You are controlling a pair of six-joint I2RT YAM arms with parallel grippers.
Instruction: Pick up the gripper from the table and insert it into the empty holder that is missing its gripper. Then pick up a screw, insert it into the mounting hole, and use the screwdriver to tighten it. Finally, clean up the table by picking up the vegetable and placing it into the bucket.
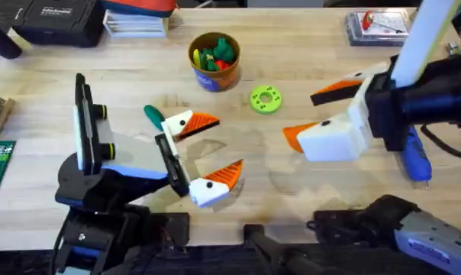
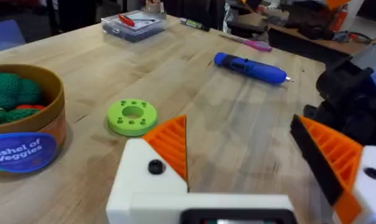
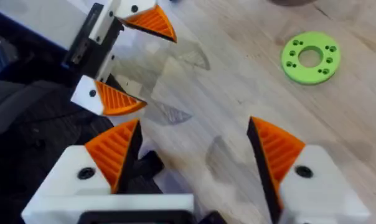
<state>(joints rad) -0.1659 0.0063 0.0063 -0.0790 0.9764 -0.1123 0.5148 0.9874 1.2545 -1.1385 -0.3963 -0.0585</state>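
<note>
My left gripper (image 1: 229, 143) (image 2: 239, 121) stands open over the table (image 1: 322, 53), with nothing between its white, orange-padded fingers. Both fingers sit on the black holder (image 1: 172, 162); a loose gripper piece and a screw are out of view. The dark-green vegetable (image 1: 153, 114) lies beside the left gripper's far finger. My right gripper (image 1: 299, 114) (image 3: 194, 122) is open and empty, facing the left gripper (image 3: 157, 71) across a short gap. The blue screwdriver (image 1: 415, 156) (image 2: 250, 67) lies under the right arm. The bucket (image 1: 214, 57) (image 2: 26, 124) holds toy produce.
A flat green disc with holes (image 1: 265, 99) (image 2: 132, 116) (image 3: 310, 57) lies between the bucket and the right gripper. A clear box (image 1: 379, 23) (image 2: 133, 23) sits at the far right, a black case (image 1: 55, 19) at the far left.
</note>
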